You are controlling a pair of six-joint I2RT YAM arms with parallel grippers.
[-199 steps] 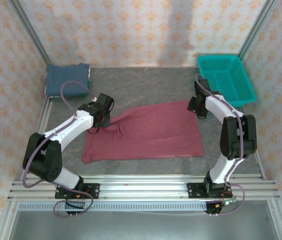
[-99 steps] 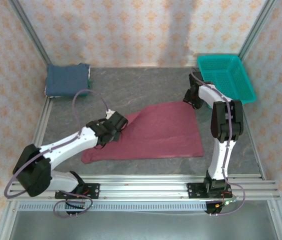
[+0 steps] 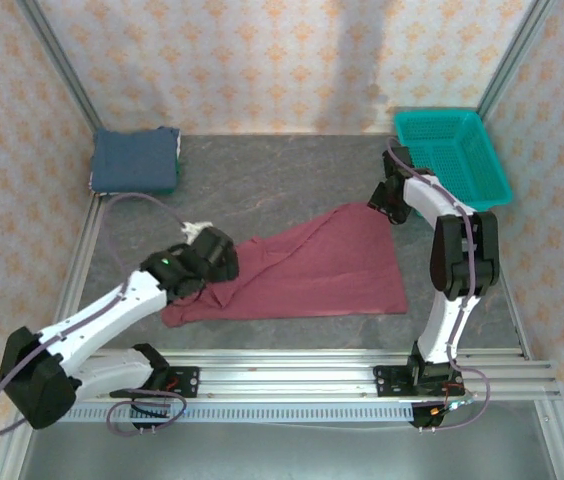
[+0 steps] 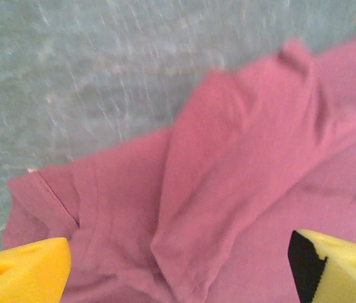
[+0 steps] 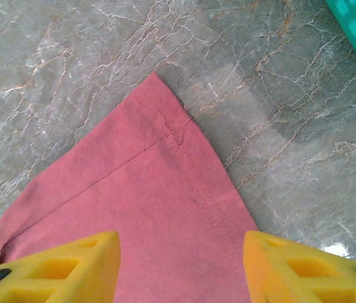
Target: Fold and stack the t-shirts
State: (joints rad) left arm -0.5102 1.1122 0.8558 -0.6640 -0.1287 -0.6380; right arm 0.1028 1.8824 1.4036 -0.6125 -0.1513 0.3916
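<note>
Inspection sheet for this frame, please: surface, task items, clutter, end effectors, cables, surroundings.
Surface: grey marbled table top, no spills seen.
Job's things: maroon t-shirt lies flat on its right part, with its left side bunched and creased; blue t-shirt sits folded in the far left corner.
Clutter: teal mesh basket in the far right corner, apart from both shirts.
End effectors: left end effector open over the rumpled left side of the maroon cloth; right end effector open over its far corner.
Cables: purple cable loops off the left arm, above the table.
Surroundings: patterned walls; aluminium rails at the near edge.
</note>
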